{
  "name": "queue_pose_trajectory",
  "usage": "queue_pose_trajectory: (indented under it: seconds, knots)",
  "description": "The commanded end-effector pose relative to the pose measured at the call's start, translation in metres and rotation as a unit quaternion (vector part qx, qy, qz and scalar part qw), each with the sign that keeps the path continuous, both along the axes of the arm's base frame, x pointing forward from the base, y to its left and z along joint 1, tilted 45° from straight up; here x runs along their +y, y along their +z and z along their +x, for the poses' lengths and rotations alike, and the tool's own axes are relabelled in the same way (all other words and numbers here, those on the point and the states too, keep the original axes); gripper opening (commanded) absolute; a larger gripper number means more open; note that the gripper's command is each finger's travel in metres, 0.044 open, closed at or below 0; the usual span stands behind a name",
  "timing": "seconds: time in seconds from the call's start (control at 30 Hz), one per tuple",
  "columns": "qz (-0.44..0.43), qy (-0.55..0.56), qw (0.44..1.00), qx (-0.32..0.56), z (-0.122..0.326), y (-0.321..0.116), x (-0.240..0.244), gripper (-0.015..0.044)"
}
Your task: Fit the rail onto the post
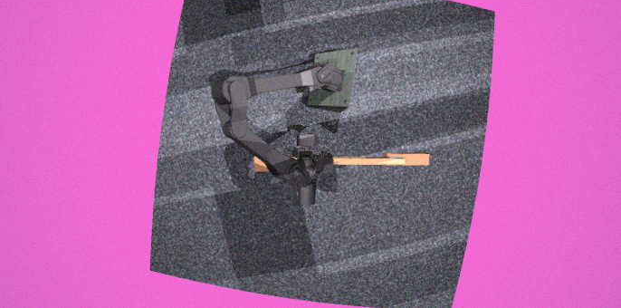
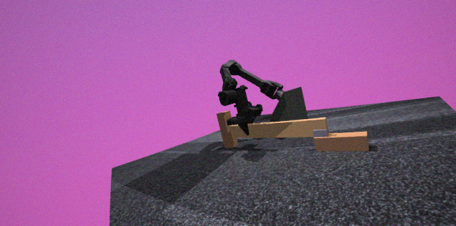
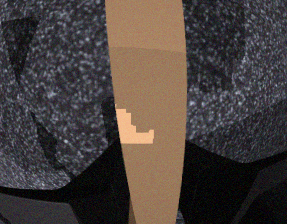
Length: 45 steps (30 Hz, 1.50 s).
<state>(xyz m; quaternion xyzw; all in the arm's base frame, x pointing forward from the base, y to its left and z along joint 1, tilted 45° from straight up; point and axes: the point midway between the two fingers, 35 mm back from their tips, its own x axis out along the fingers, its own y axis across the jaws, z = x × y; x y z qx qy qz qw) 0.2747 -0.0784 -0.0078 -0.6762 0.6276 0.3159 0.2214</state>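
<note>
The wooden rail (image 1: 368, 161) (image 2: 282, 129) (image 3: 149, 80) is held off the table, roughly level. Its far end sits in the grey bracket (image 2: 320, 133) on the low footboard block (image 1: 418, 159) (image 2: 342, 143). Its near end is right at the short wooden post (image 1: 260, 165) (image 2: 227, 130) in the exterior view; whether it touches is too small to tell. The pegs and the holes cannot be seen. My gripper (image 2: 245, 130) (image 3: 143, 137) is shut on the rail close to the post, with one finger on the rail's near side. The arm hides the rail's near end in the top view.
The arm's dark green base block (image 1: 346, 94) (image 2: 292, 106) stands behind the rail. The arm bends out and passes over the gap between post and gripper in the top view. Dark shadows fall across the speckled grey table (image 1: 385, 230) (image 2: 299, 185).
</note>
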Motion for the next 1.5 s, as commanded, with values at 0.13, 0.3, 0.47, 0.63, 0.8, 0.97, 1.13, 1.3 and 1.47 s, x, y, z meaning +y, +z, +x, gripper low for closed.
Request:
queue_pose_trajectory:
  seconds: [0.13, 0.3, 0.47, 0.63, 0.8, 0.97, 1.13, 1.3, 1.47]
  knots:
    - [0.000, 0.003, 1.000, -0.004, 0.002, 0.006, -0.001, 0.0000]
    - [0.000, 0.003, 1.000, -0.004, 0.002, 0.007, -0.002, 0.0000]
    - [0.000, 0.003, 1.000, -0.004, 0.002, 0.008, -0.003, 0.0000]
    - [0.000, 0.000, 1.000, 0.000, 0.001, 0.004, -0.003, 0.0105]
    - [0.000, 0.000, 1.000, 0.000, 0.001, 0.004, -0.003, 0.0236]
    - [0.000, 0.000, 1.000, 0.000, 0.001, 0.004, -0.003, 0.0368]
    - [0.000, 0.000, 1.000, 0.000, 0.001, 0.004, -0.003, 0.0440]
    - [0.000, 0.000, 1.000, 0.000, 0.001, 0.004, -0.002, 0.0440]
    - [0.001, 0.003, 1.000, -0.003, -0.004, 0.003, 0.038, 0.0440]
